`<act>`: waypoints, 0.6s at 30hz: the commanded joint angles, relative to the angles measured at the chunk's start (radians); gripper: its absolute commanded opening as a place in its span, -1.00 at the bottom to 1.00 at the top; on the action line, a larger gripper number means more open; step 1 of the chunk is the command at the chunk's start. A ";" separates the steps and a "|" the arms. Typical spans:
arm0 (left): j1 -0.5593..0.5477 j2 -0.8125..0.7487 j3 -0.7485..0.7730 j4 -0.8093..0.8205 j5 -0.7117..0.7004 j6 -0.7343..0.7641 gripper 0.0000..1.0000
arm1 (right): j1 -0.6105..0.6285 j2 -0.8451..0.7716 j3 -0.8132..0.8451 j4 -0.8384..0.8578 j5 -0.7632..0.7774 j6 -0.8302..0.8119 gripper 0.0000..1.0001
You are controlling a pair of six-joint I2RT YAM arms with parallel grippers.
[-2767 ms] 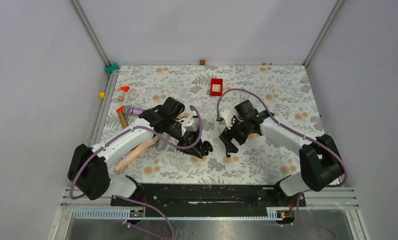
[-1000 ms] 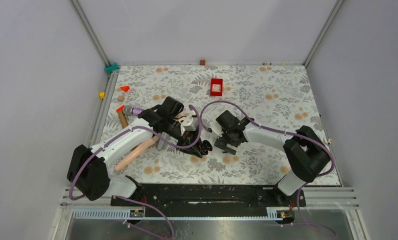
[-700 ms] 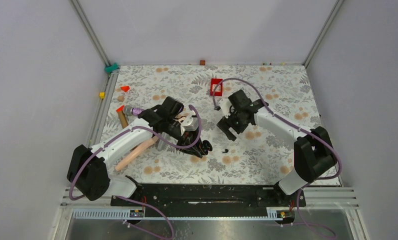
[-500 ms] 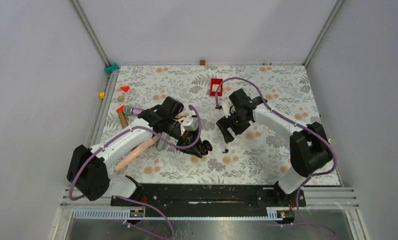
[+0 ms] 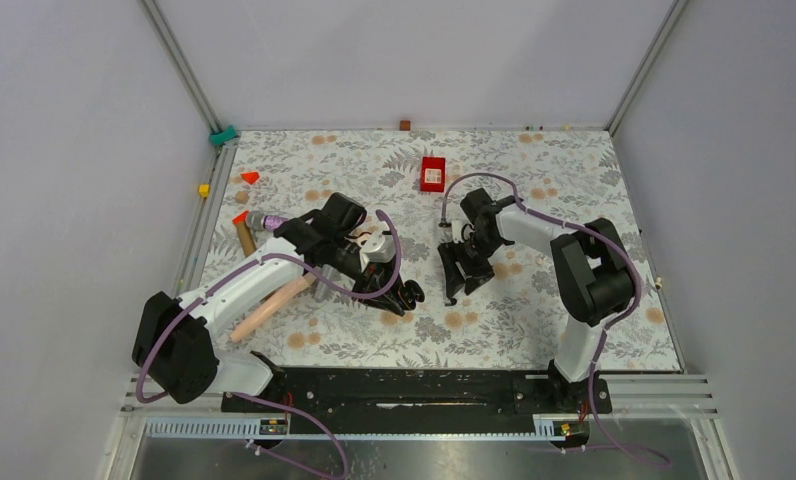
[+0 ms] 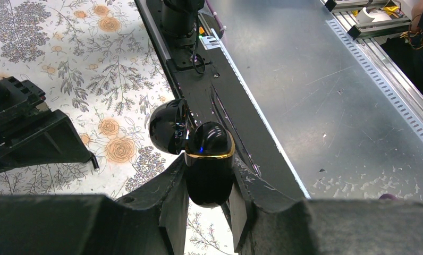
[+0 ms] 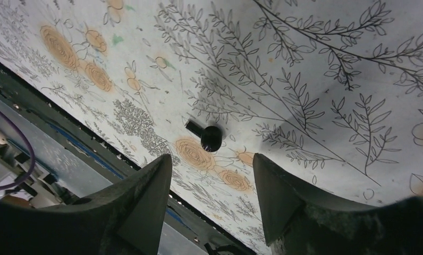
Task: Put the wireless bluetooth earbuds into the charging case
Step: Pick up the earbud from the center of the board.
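My left gripper (image 6: 208, 166) is shut on the charging case (image 6: 209, 175), a glossy black pebble with a gold band. It holds the case well above the table, with the lid (image 6: 168, 126) flipped open to the left. In the top view the case (image 5: 411, 292) sits at the left gripper's (image 5: 402, 296) tip, near the table's middle front. One tiny black earbud (image 7: 210, 137) with a short stem lies on the floral cloth. My right gripper (image 7: 210, 159) hovers over it with jaws apart and nothing between them, just right of the case in the top view (image 5: 456, 284).
A red box (image 5: 433, 173) stands at the back middle. Orange wedges (image 5: 249, 177), a yellow cube (image 5: 204, 190) and a brown stick (image 5: 244, 238) lie at the left, with a beige rod (image 5: 269, 305) under the left arm. The black base rail (image 5: 404, 390) borders the near edge.
The right gripper swung back toward the red box, leaving an earbud on the cloth, then came forward over it with its jaws narrowing. The left arm and the case stayed still.
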 commanded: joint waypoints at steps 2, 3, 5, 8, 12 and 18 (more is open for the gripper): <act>0.005 -0.028 0.041 0.016 0.040 0.031 -1.00 | -0.015 0.041 -0.022 0.026 -0.035 0.105 0.27; 0.004 -0.027 0.041 0.014 0.040 0.031 -1.00 | -0.016 0.044 -0.024 0.033 -0.029 0.117 0.24; 0.005 -0.027 0.041 0.015 0.038 0.030 -1.00 | -0.020 0.052 -0.031 0.045 -0.020 0.139 0.19; 0.005 -0.026 0.041 0.016 0.038 0.030 -1.00 | -0.021 0.062 -0.043 0.063 -0.024 0.158 0.12; 0.004 -0.025 0.044 0.016 0.036 0.029 -1.00 | -0.022 0.084 -0.046 0.073 -0.038 0.173 0.03; 0.005 -0.021 0.044 0.016 0.036 0.030 -1.00 | -0.022 0.111 -0.043 0.074 -0.053 0.180 -0.05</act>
